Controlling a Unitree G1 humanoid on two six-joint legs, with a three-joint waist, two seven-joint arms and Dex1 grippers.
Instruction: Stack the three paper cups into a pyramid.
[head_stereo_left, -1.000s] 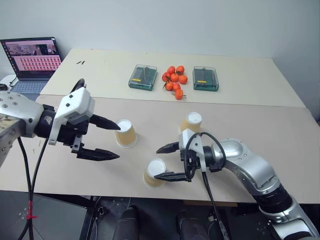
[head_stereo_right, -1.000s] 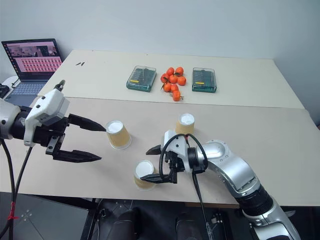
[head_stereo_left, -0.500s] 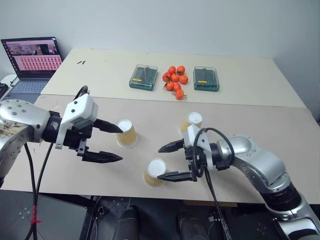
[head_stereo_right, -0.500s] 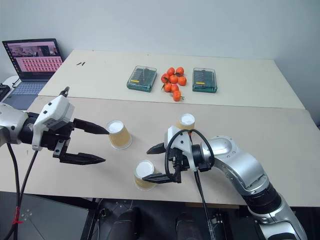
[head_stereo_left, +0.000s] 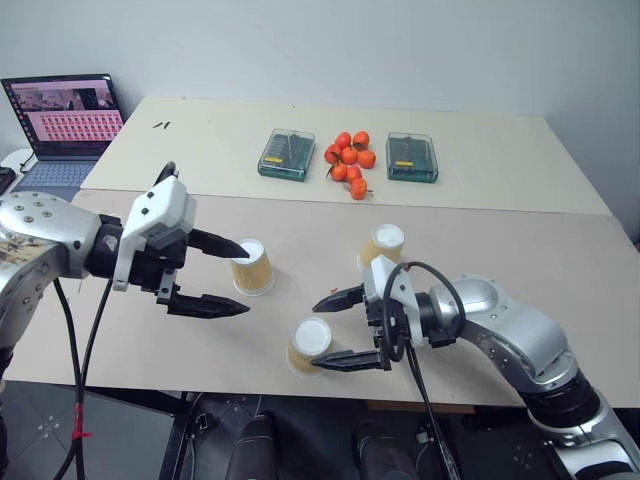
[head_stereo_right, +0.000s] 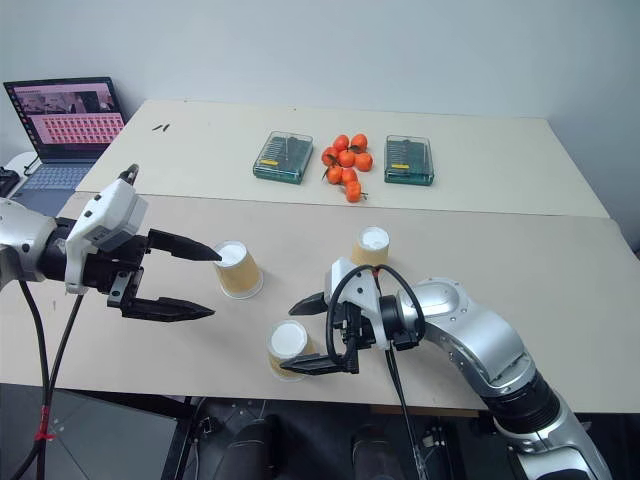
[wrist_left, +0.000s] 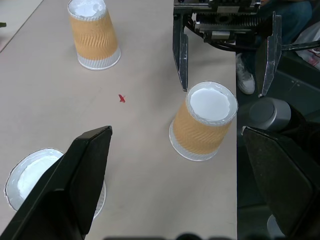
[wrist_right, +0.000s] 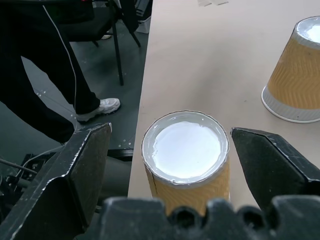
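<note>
Barely anything has changed over the last second: your right hand (head_stereo_left: 345, 328) still straddles the near cup (head_stereo_left: 308, 346) at the surface (head_stereo_left: 560, 270) edge, fingers spread, left hand (head_stereo_left: 232, 276) spread beside the left cup (head_stereo_left: 252, 266), third cup (head_stereo_left: 381, 246) untouched, so no stacking yet.

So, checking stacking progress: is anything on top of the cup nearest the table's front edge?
Nothing rests on the nearest cup; its white base faces up, bare. The open right gripper straddles it. Its inside is hidden, since it stands upside down.
</note>
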